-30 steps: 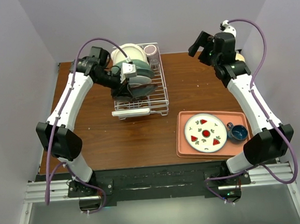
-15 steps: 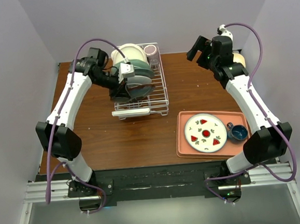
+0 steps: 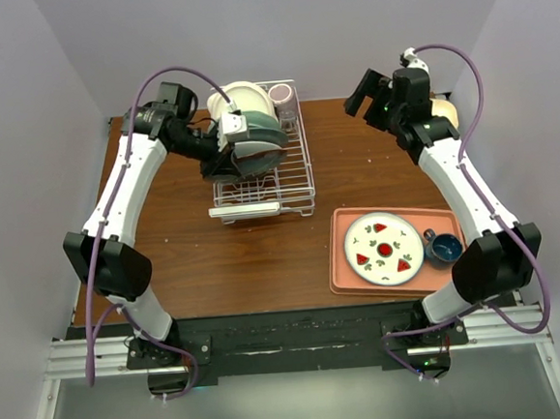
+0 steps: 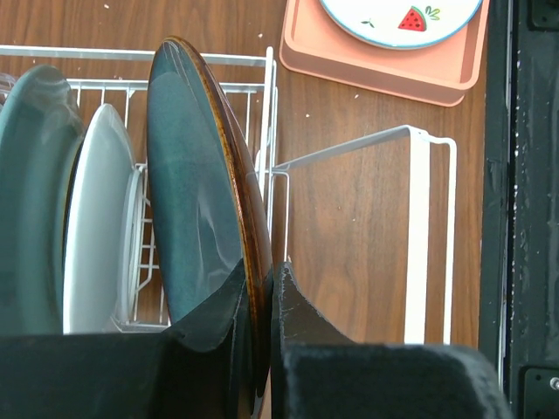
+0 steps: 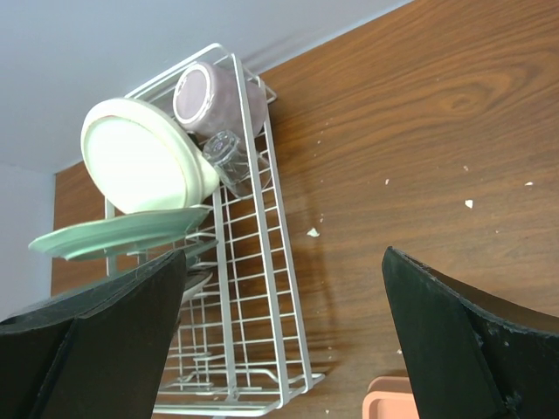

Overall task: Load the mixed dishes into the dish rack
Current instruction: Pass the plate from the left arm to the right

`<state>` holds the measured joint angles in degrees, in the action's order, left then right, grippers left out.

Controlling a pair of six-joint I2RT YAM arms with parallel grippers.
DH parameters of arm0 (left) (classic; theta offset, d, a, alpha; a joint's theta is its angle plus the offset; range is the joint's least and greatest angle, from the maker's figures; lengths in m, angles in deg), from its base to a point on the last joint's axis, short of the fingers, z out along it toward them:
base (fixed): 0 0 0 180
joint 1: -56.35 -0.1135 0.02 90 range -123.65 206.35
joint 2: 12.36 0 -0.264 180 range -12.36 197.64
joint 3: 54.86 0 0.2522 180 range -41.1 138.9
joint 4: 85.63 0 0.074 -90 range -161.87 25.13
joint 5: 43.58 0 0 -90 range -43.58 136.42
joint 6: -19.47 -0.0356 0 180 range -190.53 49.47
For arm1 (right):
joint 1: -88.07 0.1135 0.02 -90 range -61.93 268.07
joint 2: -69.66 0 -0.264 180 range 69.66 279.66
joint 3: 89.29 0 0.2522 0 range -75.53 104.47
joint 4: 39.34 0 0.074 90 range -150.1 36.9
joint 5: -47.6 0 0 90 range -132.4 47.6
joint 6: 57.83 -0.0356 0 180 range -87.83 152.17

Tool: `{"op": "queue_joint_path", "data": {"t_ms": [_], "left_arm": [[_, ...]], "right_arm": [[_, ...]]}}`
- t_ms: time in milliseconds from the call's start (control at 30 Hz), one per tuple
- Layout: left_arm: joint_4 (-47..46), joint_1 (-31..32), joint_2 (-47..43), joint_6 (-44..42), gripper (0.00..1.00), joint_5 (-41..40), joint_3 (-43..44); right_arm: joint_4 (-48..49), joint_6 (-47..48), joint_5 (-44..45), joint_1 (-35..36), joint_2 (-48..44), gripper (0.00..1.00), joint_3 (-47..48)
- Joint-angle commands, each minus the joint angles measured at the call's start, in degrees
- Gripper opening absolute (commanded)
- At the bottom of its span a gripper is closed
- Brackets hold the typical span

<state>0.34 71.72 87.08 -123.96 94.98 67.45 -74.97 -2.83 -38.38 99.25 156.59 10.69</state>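
The dish rack (image 3: 292, 175) stands at the back centre of the table. My left gripper (image 3: 241, 147) is shut on the rim of a dark teal, brown-rimmed plate (image 4: 196, 201), held upright above the rack; its fingers (image 4: 301, 314) pinch the plate's edge. In the rack stand a pale green plate (image 4: 31, 192) and a whitish plate (image 4: 100, 218). A cream bowl (image 5: 140, 157), a purple cup (image 5: 205, 96) and a clear glass (image 5: 223, 150) sit at the rack's far end. My right gripper (image 3: 363, 91) hangs open above the table's back right, holding nothing.
A salmon-pink tray (image 3: 347, 262) at the front right carries a white plate with watermelon pictures (image 3: 384, 248) and a small blue cup (image 3: 446, 248). The rack's white bar (image 4: 419, 236) faces the front. A cream object (image 3: 444, 109) shows behind the right arm.
My left gripper has carried the dark plate a little toward the back of the rack. The right gripper has come down slightly, still open.
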Motion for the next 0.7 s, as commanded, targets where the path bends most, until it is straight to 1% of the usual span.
{"op": "queue_joint_path", "data": {"t_ms": [0,100,133,167,200,233,267,333,367,433,500,567,667], "left_arm": [[-4.26,-0.52,-0.56,-3.44,0.00,2.42,3.51],[-4.00,-0.52,1.28,-3.52,0.00,2.16,5.26],[-2.70,-0.52,2.33,-3.78,0.00,2.59,6.66],[-2.16,-0.52,2.51,-4.22,0.00,2.77,7.28],[-1.98,-0.52,2.60,-4.31,0.00,2.95,7.55],[-2.07,-0.52,2.43,-4.14,0.00,3.21,7.46],[-2.24,-0.52,2.17,-4.14,0.00,3.39,7.20],[-3.03,-0.52,1.38,-3.88,0.00,3.74,6.50],[-3.03,-0.52,1.29,-3.70,0.00,3.83,6.24],[-2.77,-0.52,1.11,-3.61,0.00,4.26,5.97],[-2.77,-0.52,0.76,-3.44,0.00,4.62,5.18],[-2.86,-0.52,0.06,-3.17,0.00,5.41,4.57],[-3.03,-0.52,-1.17,-3.17,0.00,6.02,3.16]], "right_arm": [[2.35,0.72,-3.48,-0.10,0.60,0.98,2.02],[6.30,6.25,-12.15,0.16,1.65,0.96,2.55],[8.14,11.31,-16.10,0.16,1.83,0.95,2.55],[12.07,13.88,-25.97,0.33,2.27,0.94,2.55],[13.33,16.61,-30.68,0.77,2.45,0.94,2.99],[14.30,23.25,-35.43,1.30,2.88,0.94,3.26],[14.31,26.53,-42.35,2.17,2.89,0.94,3.78],[11.34,33.74,-46.70,5.77,2.80,0.98,6.32],[7.93,41.08,-48.29,7.09,2.80,0.99,7.12],[6.41,46.49,-51.11,10.61,2.71,0.99,8.27],[5.78,47.66,-56.27,12.80,3.33,0.99,9.05],[6.66,48.10,-58.58,14.13,4.20,0.99,9.15],[6.14,50.90,-58.85,16.76,5.34,0.99,9.06]]}}
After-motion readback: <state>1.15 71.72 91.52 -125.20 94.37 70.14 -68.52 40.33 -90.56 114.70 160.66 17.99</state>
